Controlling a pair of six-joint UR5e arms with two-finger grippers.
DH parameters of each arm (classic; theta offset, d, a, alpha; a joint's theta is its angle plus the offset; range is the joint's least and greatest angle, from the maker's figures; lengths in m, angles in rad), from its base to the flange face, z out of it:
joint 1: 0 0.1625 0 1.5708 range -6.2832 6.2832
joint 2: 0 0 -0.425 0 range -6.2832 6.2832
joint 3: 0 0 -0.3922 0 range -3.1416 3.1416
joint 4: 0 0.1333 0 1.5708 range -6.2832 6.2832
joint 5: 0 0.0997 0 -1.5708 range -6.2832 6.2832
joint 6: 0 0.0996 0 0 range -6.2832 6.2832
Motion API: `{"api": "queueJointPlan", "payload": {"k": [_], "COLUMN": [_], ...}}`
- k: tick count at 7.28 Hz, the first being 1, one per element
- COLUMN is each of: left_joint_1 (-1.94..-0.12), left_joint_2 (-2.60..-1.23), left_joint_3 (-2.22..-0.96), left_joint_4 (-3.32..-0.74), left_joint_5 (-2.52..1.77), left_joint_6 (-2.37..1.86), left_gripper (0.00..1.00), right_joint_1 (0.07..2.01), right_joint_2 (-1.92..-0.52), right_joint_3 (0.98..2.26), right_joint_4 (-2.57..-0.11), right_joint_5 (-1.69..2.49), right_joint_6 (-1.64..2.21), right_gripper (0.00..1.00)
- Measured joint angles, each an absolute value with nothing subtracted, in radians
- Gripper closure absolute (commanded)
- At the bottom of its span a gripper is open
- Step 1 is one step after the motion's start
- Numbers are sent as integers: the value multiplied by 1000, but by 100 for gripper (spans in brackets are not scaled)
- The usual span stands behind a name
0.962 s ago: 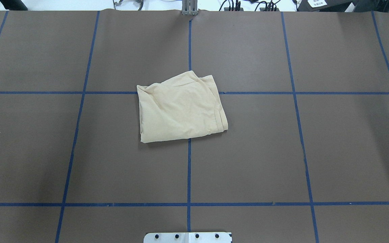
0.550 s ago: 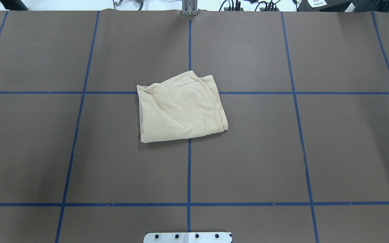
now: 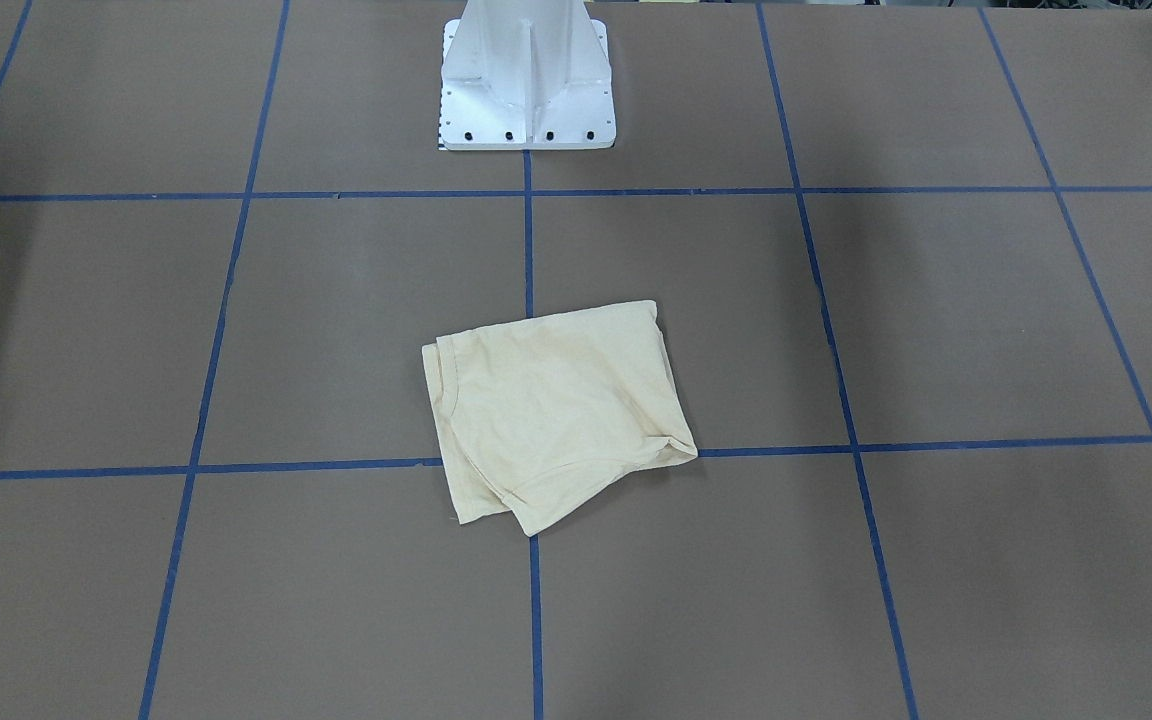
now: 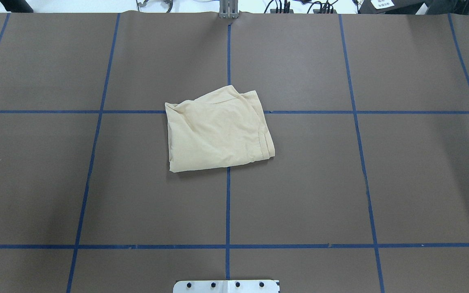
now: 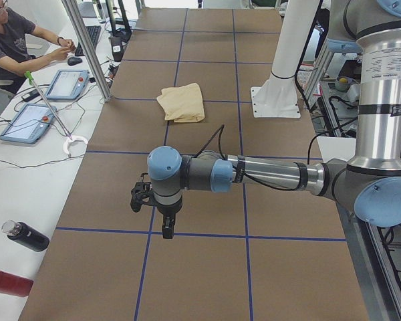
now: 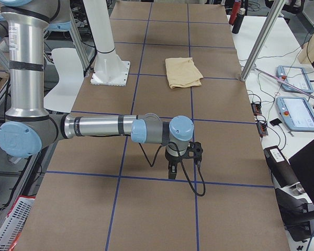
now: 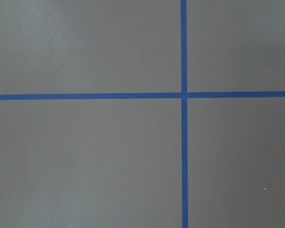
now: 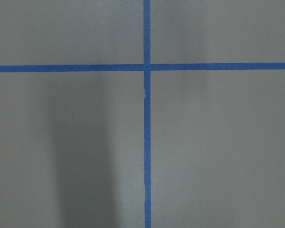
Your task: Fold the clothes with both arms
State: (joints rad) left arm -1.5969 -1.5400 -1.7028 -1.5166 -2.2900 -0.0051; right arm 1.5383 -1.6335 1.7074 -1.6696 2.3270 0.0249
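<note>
folded t-shirt (image 4: 218, 130) lies well apart from left claw (image 5: 166, 229), right claw (image 6: 171, 172).

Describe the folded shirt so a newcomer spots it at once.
Start at the brown table gridded with blue tape, then the white pedestal. Ahead of it, on the centre tape line, lies the folded cream-yellow T-shirt, the only cloth there.
</note>
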Motion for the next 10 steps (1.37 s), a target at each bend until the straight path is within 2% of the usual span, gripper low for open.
{"api": "queueJointPlan", "payload": {"k": [6, 10], "left_joint_1": [-1597, -1597], "left_joint_2": [-1540, -1530], "left_joint_3": [-1702, -1636], "left_joint_4": [-1519, -1574], "left_joint_5": [-2293, -2292], "left_joint_6": [6, 5], "left_gripper": [1, 1], "right_joint_1": [1537, 1537], "right_joint_2": [-1620, -1618], "right_joint_3": [1673, 1665], "right_joint_4": [-1669, -1669], "right_joint_5": [2326, 2326], "right_joint_6": [22, 21], "right_gripper": [0, 0]}}
